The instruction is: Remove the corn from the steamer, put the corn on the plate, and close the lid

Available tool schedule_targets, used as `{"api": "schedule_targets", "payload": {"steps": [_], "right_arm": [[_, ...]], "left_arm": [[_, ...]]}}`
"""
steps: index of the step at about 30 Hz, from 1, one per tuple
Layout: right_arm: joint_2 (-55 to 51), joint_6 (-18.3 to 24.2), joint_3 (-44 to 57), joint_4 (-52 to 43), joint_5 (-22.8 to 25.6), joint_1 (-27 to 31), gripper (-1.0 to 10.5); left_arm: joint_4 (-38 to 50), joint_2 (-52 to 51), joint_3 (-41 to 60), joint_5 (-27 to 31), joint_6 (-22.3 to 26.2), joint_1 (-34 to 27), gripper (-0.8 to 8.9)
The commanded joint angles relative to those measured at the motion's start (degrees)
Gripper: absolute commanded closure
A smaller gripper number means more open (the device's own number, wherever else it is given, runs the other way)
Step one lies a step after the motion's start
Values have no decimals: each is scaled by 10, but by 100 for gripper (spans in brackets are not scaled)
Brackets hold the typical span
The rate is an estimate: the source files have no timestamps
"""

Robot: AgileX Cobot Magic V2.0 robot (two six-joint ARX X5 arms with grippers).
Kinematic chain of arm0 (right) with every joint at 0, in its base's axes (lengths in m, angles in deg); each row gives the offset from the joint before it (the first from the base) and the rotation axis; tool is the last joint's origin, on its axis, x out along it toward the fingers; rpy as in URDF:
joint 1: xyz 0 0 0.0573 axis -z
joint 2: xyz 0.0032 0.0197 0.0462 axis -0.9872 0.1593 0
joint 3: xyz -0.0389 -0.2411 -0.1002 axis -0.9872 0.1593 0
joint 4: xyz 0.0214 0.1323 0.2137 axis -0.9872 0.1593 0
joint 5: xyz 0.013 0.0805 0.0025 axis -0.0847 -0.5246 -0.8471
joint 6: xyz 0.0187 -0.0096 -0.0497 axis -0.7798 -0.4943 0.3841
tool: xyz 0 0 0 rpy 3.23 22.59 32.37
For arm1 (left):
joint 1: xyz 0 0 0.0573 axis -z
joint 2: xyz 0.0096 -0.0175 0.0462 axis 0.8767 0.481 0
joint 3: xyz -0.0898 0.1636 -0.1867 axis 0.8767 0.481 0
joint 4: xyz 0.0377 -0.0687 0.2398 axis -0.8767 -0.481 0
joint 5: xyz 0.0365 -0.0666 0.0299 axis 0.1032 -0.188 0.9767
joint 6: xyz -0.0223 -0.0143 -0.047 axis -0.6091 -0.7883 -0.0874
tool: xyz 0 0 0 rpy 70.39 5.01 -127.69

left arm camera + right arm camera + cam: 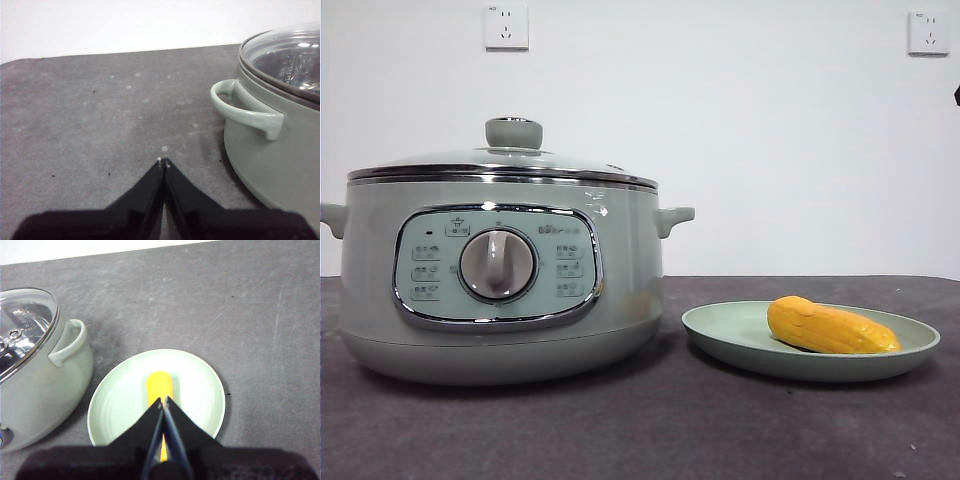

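Steamer (500, 290), a large round sage-green electric pot with a chrome-framed panel and silver dial, stands on the dark grey table (650, 430), its domed glass lid (505, 160) with steel rim and pale green knob seated on top. Just beside the pot lies the shallow round pale green plate (720, 335), and the short yellow-orange corn cob (830, 327) rests on it. Above the plate hangs the right gripper (163, 401), its black jaws pressed together and empty, tips over the cob. Off to the pot's other side, the left gripper (163, 161) hangs over bare table, jaws likewise together, holding nothing, the pot's side handle (245, 107) near it.
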Motion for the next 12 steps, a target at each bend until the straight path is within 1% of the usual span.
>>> {"api": "schedule_targets", "payload": {"steps": [1, 12], "right_arm": [[0, -6, 3, -3, 2, -1, 946], [0, -6, 3, -3, 2, -1, 946]], "left_arm": [[-2, -8, 12, 0, -2, -7, 817], [-9, -7, 12, 1, -2, -16, 817]]}}
